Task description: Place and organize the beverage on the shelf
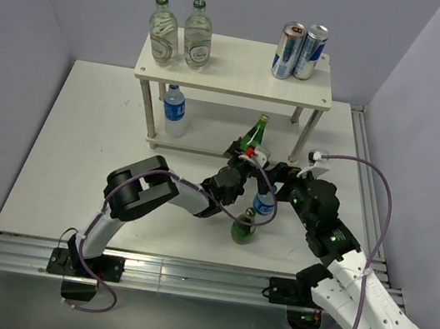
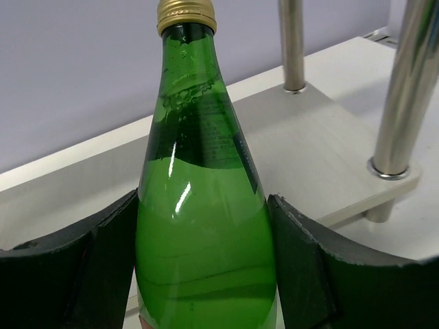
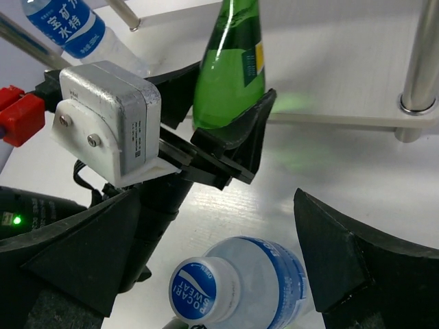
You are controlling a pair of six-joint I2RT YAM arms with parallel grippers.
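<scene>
The shelf [image 1: 236, 66] stands at the back with its lower board [image 1: 208, 133] near the table. My left gripper [image 1: 246, 157] is shut on a green glass bottle [image 2: 206, 226] with a gold cap, held at the front right edge of the lower board [image 2: 309, 144]. The bottle's base is hidden. My right gripper [image 3: 216, 233] is open, its fingers [image 3: 343, 260] standing apart on both sides of a Pocari Sweat bottle [image 3: 240, 281] with a blue cap. That bottle stands on the table [image 1: 264, 204], just in front of the left gripper [image 3: 219, 120].
Two clear glass bottles [image 1: 180, 33] and two cans [image 1: 300, 51] stand on the top board. A blue-labelled water bottle [image 1: 175, 110] stands on the lower board's left. A second green bottle [image 1: 243, 226] stands on the table beside the Pocari bottle. Metal legs [image 2: 405, 89] flank the held bottle.
</scene>
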